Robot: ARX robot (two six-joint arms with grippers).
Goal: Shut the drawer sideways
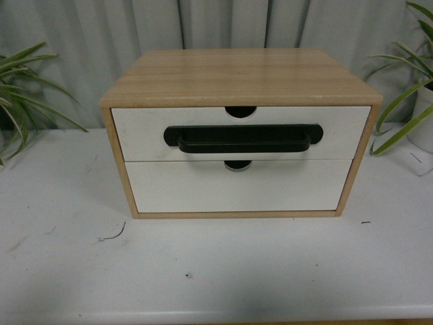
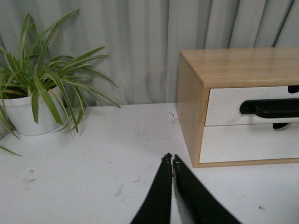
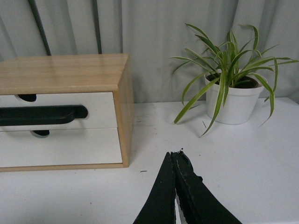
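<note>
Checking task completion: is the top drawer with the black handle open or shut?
Shut. The drawer front sits flush with the cabinet frame and the lower front in all three views; none of its inside shows. Both grippers are clear of it.

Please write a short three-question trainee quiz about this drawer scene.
1. True or false: the drawer with the black bar handle sits above the plain lower drawer front.
2. How do the fingertips of the left gripper and the right gripper stand?
3. What flanks the wooden cabinet: A) potted plants, B) boxes?

Key: 1 true; 2 together, holding nothing; 3 A.
</note>
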